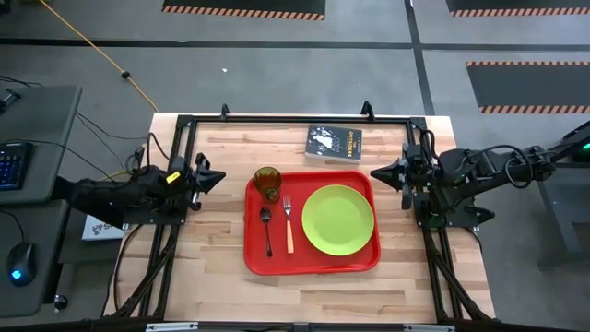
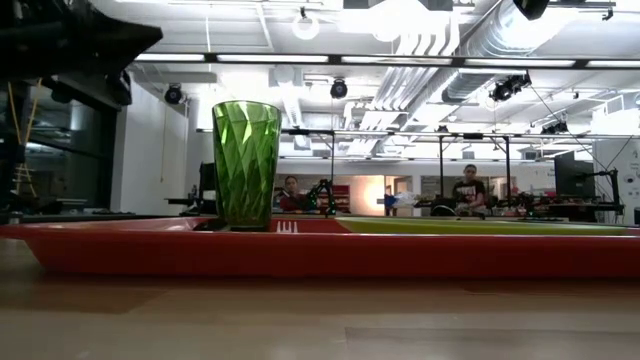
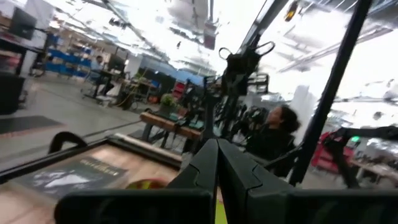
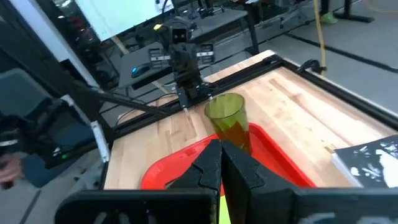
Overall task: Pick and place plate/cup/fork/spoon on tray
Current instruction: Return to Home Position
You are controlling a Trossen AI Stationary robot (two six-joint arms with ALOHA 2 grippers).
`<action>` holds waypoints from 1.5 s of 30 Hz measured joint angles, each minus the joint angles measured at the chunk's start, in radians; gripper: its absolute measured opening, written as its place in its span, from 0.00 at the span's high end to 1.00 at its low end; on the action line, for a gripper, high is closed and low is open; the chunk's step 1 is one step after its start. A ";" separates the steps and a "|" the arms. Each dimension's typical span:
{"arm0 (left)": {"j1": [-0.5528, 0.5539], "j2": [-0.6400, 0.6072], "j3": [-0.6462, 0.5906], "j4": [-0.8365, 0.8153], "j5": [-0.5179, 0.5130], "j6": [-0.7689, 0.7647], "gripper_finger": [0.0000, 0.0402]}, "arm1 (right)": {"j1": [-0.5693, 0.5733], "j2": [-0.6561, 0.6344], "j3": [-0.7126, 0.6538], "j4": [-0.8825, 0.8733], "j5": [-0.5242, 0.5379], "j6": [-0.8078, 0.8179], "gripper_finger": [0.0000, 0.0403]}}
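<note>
All four items lie on the large red rectangular plastic tray [image 1: 312, 270] at the middle of the pale wooden table [image 1: 212, 267]. The translucent green faceted cup [image 1: 267, 183] stands upright in the tray's far left corner. Just nearer, the small dark metal spoon [image 1: 266, 226] and the orange-handled metal fork [image 1: 289, 224] lie side by side, not touching. The round lime-green plate [image 1: 338, 219] fills the right half. A black book [image 1: 334, 143] lies beyond the tray.

The left gripper [image 1: 214, 177] sits at the table's left edge and the right gripper [image 1: 378, 172] at its right edge, both clear of the tray. Each wrist view shows the fingers pressed together on nothing.

Assessment: placement appears complete. The cup looks light, rigid and facet-walled, liable to tip; grip it across the mid-wall. The cutlery is thin and low-lying; pinch across the handle. The plate looks stiff; take it by the rim.
</note>
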 joint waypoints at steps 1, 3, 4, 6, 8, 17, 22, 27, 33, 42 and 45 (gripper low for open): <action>0.000 -0.008 0.000 -0.017 -0.010 0.014 1.00 | 0.000 0.000 0.000 0.000 -0.010 0.001 1.00; 0.000 -0.004 0.000 -0.034 -0.038 0.046 1.00 | 0.000 0.000 0.000 0.000 -0.040 0.001 1.00; 0.000 -0.002 0.000 -0.035 -0.044 0.058 1.00 | 0.000 0.000 0.000 0.000 -0.049 0.001 1.00; 0.000 0.009 0.002 -0.047 -0.072 0.073 1.00 | 0.000 -0.010 0.000 -0.003 -0.054 0.002 1.00; 0.000 0.009 0.000 -0.075 -0.094 0.047 1.00 | 0.000 -0.027 0.000 -0.001 -0.051 0.023 1.00; 0.000 0.011 0.001 -0.097 -0.108 -0.002 1.00 | 0.000 -0.155 0.001 -0.002 -0.087 0.012 1.00; 0.000 0.011 0.001 -0.099 -0.109 -0.002 1.00 | 0.000 -0.187 0.001 -0.019 -0.111 -0.156 1.00; 0.000 0.011 0.001 -0.099 -0.109 -0.003 1.00 | -0.001 -0.238 0.001 -0.076 -0.163 -0.156 1.00; 0.000 -0.002 0.001 -0.104 -0.109 -0.003 1.00 | 0.000 -0.342 -0.142 0.059 -0.249 -0.147 1.00; 0.000 -0.002 0.001 -0.108 -0.109 -0.003 0.99 | -0.003 -0.665 -0.445 0.188 -0.202 -0.160 1.00; 0.000 -0.004 0.001 -0.110 -0.109 -0.003 0.99 | -0.002 -0.656 -0.494 0.202 -0.205 -0.175 1.00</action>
